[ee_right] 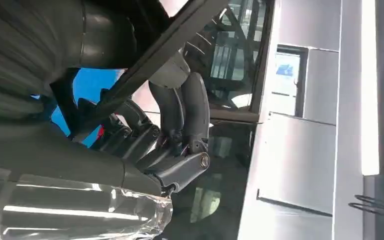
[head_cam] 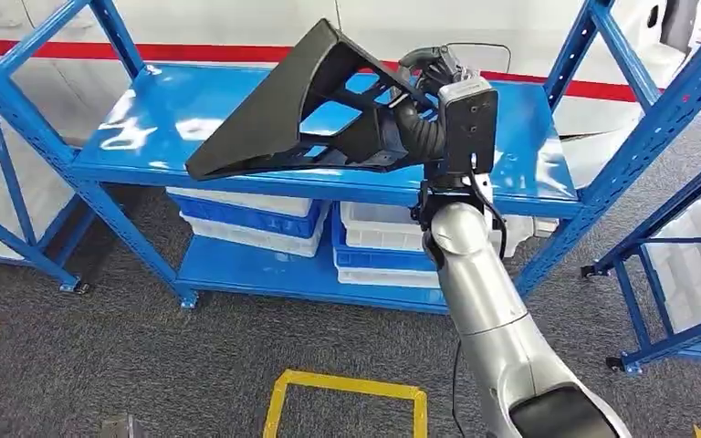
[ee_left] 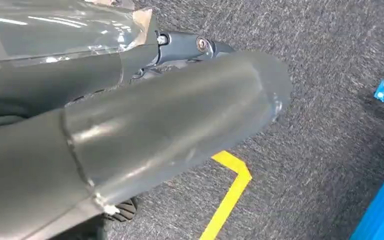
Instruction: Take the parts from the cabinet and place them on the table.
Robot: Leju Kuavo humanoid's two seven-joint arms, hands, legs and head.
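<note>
Above the blue shelf (head_cam: 192,114), the right hand (head_cam: 420,128) holds one big black part (head_cam: 283,119); putting it on the shelf is left.

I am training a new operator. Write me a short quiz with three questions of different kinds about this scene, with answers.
1. True or false: the black triangular part lies flat on the blue shelf.
2. Which hand holds the part? A) left B) right C) both
3. Fill in: under the top shelf sit white and blue ____.

Key
1. False: the right hand holds it up, tilted, in front of the shelf.
2. B. The left hand hangs over the grey carpet.
3. Bins.
</note>
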